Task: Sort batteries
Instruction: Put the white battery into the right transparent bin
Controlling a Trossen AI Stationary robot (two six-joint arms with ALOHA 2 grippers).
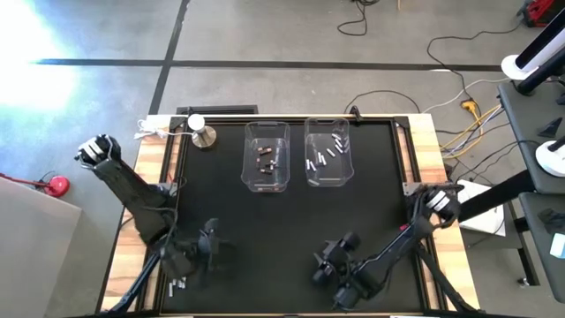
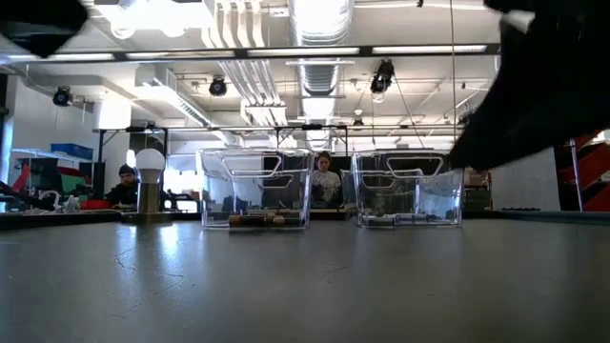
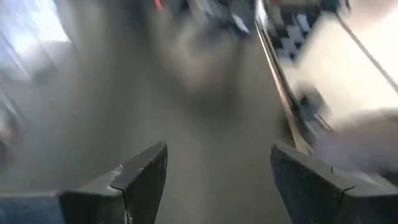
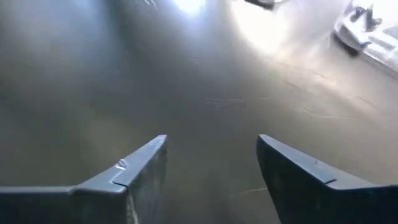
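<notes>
From above, you had both arms low at the near edge of the bench point(image 1: 291, 221). The left gripper point(image 1: 208, 250) sat toward the near left corner, the right gripper point(image 1: 334, 265) toward the near right. A few loose pale batteries point(image 1: 177, 284) lay at the near left corner, just beside the left arm and well apart from the right one; their long axes looked to run roughly near-to-far, though they were too small to be sure. So I judge the left arm was the nearer for the next pick. The rest lay at the far edge: dark cells in the left bin point(image 1: 267, 157), pale ones in the right bin point(image 1: 327, 152).

At table height, both bins stood upright, side by side.

In the left wrist view, your fingers point(image 3: 140, 177) stood wide apart, holding nothing.

In the right wrist view, the fingers point(image 4: 134, 171) were likewise spread and empty over bare mat.
</notes>
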